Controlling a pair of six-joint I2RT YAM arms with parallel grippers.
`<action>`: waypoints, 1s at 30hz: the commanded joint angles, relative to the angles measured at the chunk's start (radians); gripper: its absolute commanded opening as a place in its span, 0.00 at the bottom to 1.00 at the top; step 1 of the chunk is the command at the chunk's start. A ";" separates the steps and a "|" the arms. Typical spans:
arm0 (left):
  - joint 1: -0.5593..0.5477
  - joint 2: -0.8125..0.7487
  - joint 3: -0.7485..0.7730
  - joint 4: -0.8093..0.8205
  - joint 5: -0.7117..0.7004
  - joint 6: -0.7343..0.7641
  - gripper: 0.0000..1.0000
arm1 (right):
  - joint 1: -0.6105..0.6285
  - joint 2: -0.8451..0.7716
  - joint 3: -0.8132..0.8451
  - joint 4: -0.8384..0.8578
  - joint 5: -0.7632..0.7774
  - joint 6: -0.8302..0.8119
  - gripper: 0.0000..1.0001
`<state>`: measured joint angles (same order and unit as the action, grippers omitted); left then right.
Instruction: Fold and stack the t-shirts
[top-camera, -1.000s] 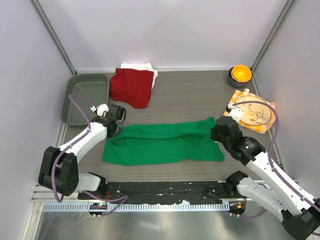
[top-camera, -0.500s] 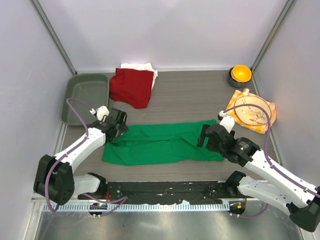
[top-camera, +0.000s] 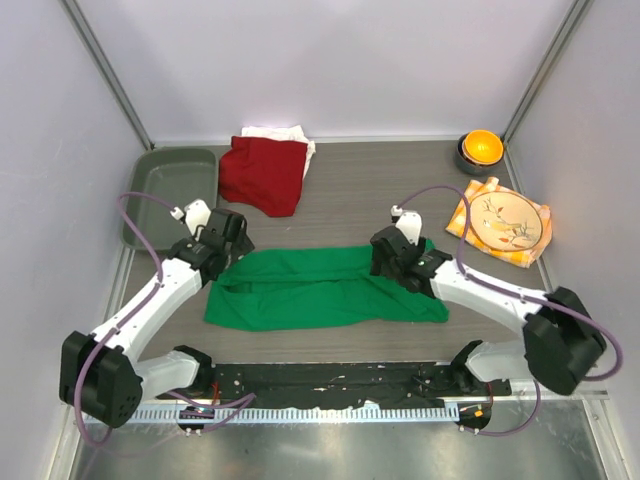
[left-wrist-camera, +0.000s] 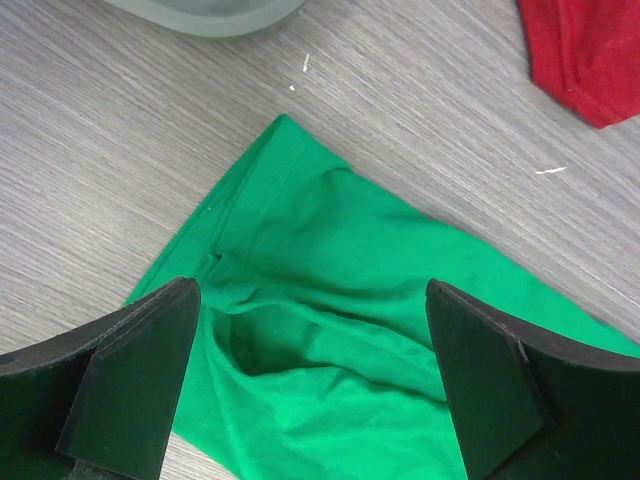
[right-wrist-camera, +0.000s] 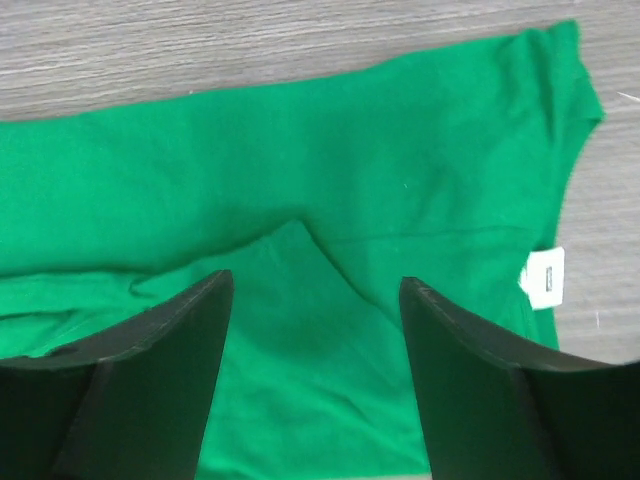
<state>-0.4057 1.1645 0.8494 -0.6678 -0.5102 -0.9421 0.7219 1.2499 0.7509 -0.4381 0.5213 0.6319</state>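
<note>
Green t-shirt lies flat, nearer the arms than the dark red t-shirt, long axis left-right across your view. Left gripper and right gripper hang over its far edge, jaws apart, holding nothing. 1 s ago both were pinched on that edge.

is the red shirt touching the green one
Apart. The top view shows bare table between the dark red shirt and the green shirt.

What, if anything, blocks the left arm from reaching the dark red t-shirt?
Nothing visible, so probably yes. The left end effector hangs open and empty over the green t-shirt's corner; only bare table lies between it and the dark red t-shirt.
</note>
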 joint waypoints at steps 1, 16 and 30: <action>-0.004 -0.046 0.045 -0.019 -0.019 0.023 1.00 | -0.042 0.120 0.024 0.197 -0.043 -0.047 0.63; -0.004 -0.037 0.037 -0.019 -0.042 0.035 1.00 | -0.084 0.252 0.022 0.299 -0.153 -0.020 0.46; -0.005 -0.026 0.020 -0.010 -0.039 0.029 1.00 | -0.079 0.203 0.025 0.225 -0.150 -0.018 0.01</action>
<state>-0.4057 1.1389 0.8635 -0.6926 -0.5240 -0.9123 0.6395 1.5043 0.7513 -0.1913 0.3557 0.6052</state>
